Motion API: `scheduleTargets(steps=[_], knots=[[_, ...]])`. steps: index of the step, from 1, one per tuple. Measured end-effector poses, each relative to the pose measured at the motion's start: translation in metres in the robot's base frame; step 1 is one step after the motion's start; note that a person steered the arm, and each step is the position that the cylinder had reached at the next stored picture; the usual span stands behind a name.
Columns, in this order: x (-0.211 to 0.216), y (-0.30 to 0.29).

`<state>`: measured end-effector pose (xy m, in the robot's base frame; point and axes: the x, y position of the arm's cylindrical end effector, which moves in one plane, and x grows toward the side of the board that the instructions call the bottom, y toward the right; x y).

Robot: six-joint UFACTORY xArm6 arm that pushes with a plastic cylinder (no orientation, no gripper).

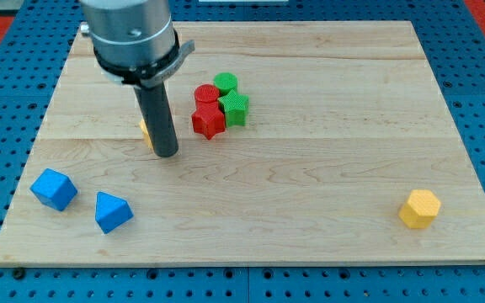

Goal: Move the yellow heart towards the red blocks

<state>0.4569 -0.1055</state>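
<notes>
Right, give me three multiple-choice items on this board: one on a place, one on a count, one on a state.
1. Where is my tip?
A. beside the blue blocks
B. at the view's left of the red blocks, against a mostly hidden yellow block
C. at the yellow hexagon

2. How many blue blocks?
A. one
B. two
C. three

3. The red and green blocks are
A. clustered
B. scattered
C. stacked

Answers:
1 B, the rod covers that yellow block.
2 B, blue cube and blue wedge.
3 A, red cylinder, red star, green cylinder and green star sit together.
</notes>
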Motion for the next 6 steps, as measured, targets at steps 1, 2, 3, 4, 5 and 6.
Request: scheduleTargets(steps=[1, 2, 3, 4, 5, 6], knots=[[-0.018, 0.000], [0.001, -0.016], [0.002, -0.045], [-0.018, -0.054], [-0.030, -0.022], [-0.029, 0.013]])
